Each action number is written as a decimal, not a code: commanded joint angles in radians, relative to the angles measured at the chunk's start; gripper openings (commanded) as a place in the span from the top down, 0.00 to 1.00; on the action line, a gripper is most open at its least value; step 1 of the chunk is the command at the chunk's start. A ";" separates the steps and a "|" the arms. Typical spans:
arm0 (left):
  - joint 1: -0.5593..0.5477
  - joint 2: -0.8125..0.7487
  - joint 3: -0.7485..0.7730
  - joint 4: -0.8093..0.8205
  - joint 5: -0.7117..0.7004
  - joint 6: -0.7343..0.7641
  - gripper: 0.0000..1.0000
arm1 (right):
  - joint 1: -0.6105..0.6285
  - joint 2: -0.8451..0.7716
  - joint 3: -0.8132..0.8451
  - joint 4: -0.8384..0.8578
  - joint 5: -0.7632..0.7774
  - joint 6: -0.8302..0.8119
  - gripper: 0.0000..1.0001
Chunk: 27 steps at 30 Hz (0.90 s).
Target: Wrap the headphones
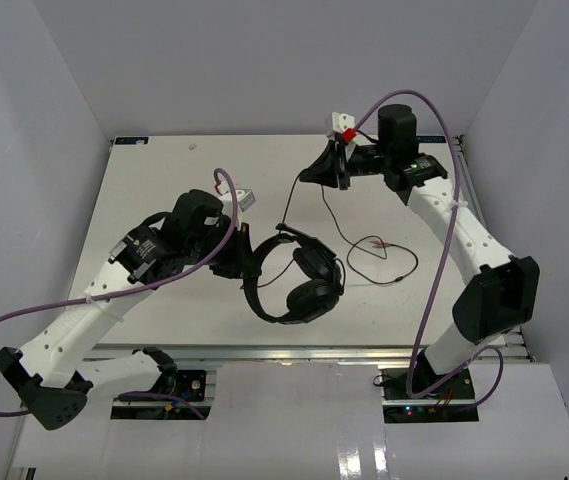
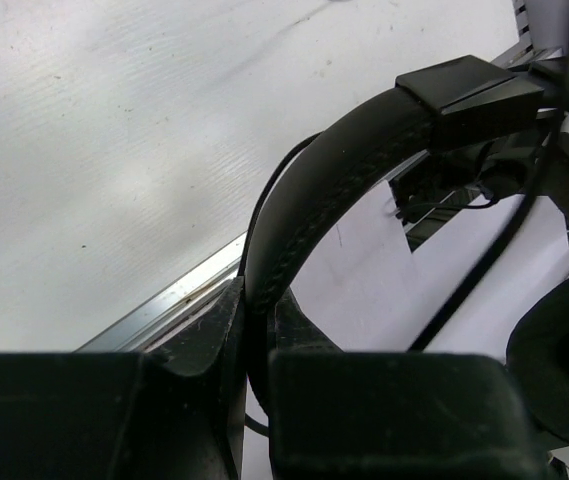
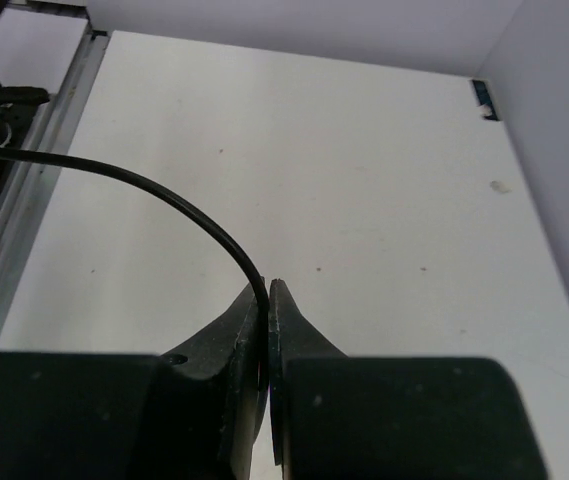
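Note:
The black headphones hang in the middle of the table, earcups to the right and headband to the left. My left gripper is shut on the headband, which runs up between its jaws in the left wrist view; an earcup shows at the right. My right gripper is shut on the thin black cord and holds it up at the back of the table. The cord runs from it down to the headphones. The rest of the cord lies in a loose loop on the table at the right.
Purple arm cables arc over both arms. The white table ends at a metal rail in front. White walls close in on the left, back and right.

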 commanded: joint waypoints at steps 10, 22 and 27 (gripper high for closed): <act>-0.004 -0.032 -0.015 0.024 -0.027 0.021 1.00 | -0.061 -0.100 -0.048 -0.071 -0.047 -0.033 0.92; -0.017 0.154 0.127 0.042 -0.074 0.162 1.00 | 0.031 0.001 0.190 -0.281 0.151 -0.232 0.92; -0.048 0.198 0.130 0.044 -0.169 0.200 1.00 | 0.064 0.031 0.326 -0.397 0.275 -0.348 0.92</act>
